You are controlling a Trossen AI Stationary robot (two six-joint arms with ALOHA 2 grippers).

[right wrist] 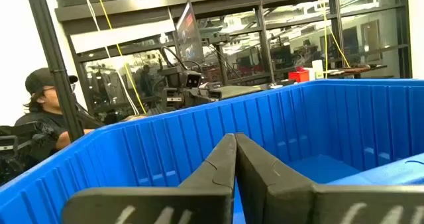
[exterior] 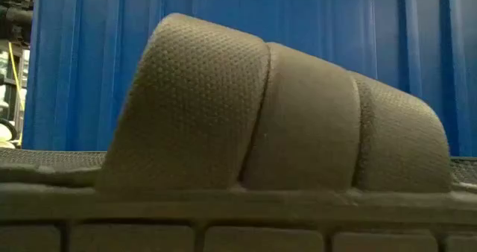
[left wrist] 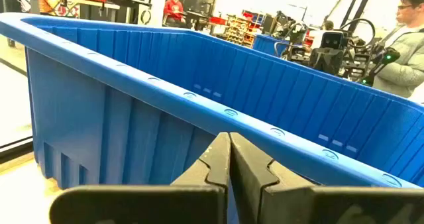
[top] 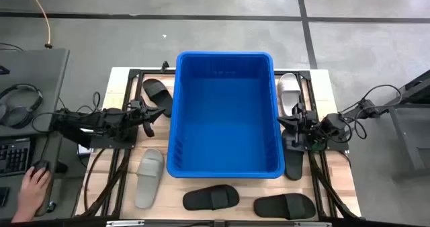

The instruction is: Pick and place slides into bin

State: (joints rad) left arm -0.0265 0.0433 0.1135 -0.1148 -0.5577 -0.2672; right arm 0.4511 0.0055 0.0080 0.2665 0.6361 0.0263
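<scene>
The blue bin (top: 224, 116) stands in the middle of the table and holds nothing. Slides lie flat on their soles around it: a black one (top: 157, 93) at the far left, a light grey one (top: 148, 177) at the near left, a white one (top: 289, 93) at the far right, a black one (top: 293, 161) on the right beside the bin, and two black ones (top: 211, 198) (top: 285, 205) at the near edge. My left gripper (top: 152, 114) is shut and empty, left of the bin. My right gripper (top: 287, 123) is shut and empty, right of the bin.
A black slide (exterior: 276, 110) fills the low view in front of the bin wall (exterior: 89, 58). A person's hand (top: 33, 183) rests on a mouse at a desk left of the table. People show in the room beyond the bin rim (left wrist: 199, 98) (right wrist: 165, 128).
</scene>
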